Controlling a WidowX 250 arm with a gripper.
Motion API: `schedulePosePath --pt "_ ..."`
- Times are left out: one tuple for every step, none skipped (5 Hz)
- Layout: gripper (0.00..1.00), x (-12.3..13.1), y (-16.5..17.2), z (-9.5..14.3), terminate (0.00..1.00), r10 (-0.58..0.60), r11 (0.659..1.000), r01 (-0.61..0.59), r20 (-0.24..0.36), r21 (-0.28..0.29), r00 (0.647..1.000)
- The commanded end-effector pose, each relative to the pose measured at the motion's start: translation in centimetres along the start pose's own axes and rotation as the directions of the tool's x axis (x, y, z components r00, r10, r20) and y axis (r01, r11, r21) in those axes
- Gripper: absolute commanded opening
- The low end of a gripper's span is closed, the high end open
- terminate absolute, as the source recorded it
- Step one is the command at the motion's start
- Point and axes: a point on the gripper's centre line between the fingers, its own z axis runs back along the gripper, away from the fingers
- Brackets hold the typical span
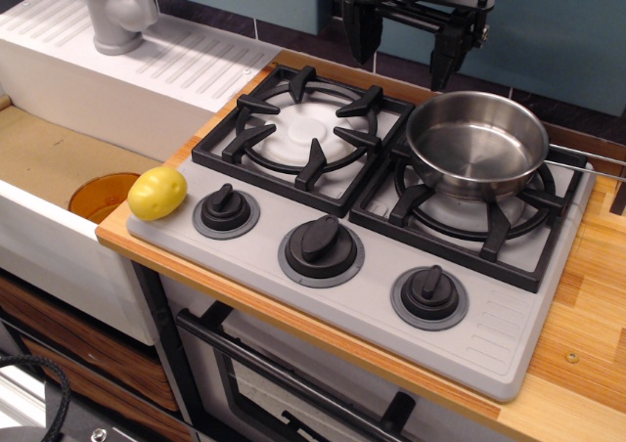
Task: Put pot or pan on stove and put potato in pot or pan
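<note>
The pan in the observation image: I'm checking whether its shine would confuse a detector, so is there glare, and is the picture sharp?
In the observation image, the pan shows soft bright reflections on its inner wall and rim, not blown out; the potato has small highlights; the stove is sharp, while the open gripper above is dark and a little soft.

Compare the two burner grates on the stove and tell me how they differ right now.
The left grate is bare, its white burner cap fully visible; the right grate carries the steel pan, which hides most of its burner. The left grate sits nearer the sink; the right grate lies below the open gripper. Both are black and the same design.
</note>
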Motion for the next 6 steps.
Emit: schedulePosePath --pt "1.0 0.0 0.0 0.0 0.0 0.0 1.0 0.0 0.0 0.0 1.0" --pt "1.0 0.3 -0.5 -1.8 0.0 0.004 1.0 -0.003 0.034 -0.017 0.999" --pt "1.0 0.6 -0.9 -3.3 0.0 0.013 1.0 -0.011 0.066 -0.029 0.998" --pt "1.0 0.8 -1.0 -4.2 0.0 0.011 0.999 -0.008 0.086 -0.032 0.996" --pt "1.0 0.7 -0.7 -4.5 0.0 0.005 0.999 -0.002 0.092 -0.035 0.996" --pt "1.0 0.6 -0.8 -4.7 0.0 0.006 0.999 -0.003 0.097 -0.036 0.995"
